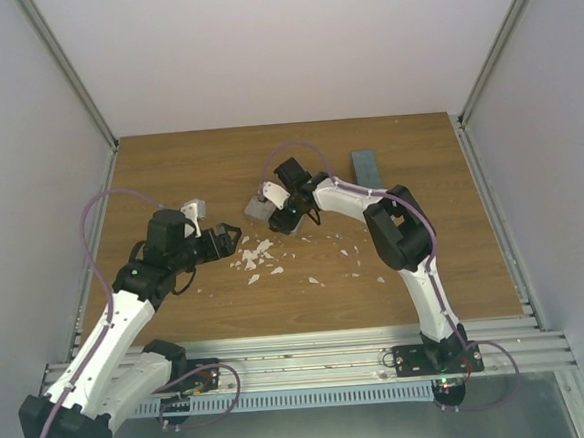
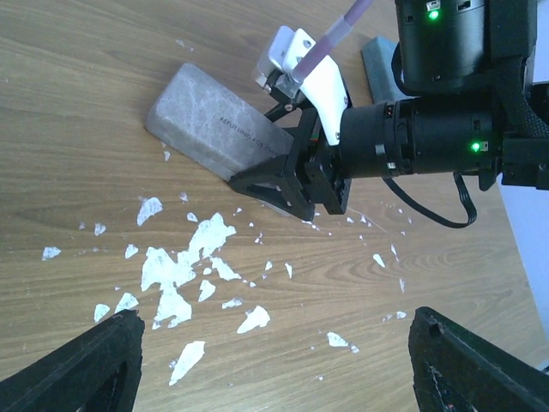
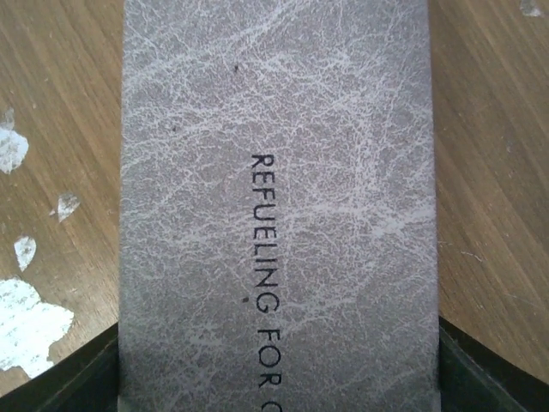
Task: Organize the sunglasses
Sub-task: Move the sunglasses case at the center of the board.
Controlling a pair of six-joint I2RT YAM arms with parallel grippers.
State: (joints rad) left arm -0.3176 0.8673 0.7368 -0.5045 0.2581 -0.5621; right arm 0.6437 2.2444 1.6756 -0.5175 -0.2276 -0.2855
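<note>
Across the centre of the right wrist view, my right gripper [image 3: 276, 378] clamps a grey case [image 3: 274, 172] stamped "REFUELING FOR", the rest cut off at the bottom edge. Along the bottom of the left wrist view, my left gripper [image 2: 274, 343] gapes wide above white flakes [image 2: 184, 262] on the bench [image 2: 77, 77]. Sunglasses themselves show in no view.

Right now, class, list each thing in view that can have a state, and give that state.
grey case: shut, lying flat.
blue-grey case: looks shut, lying flat, untouched.
left tool: open, holding nothing.
right tool: straddles the grey case's end; grip unclear.
</note>
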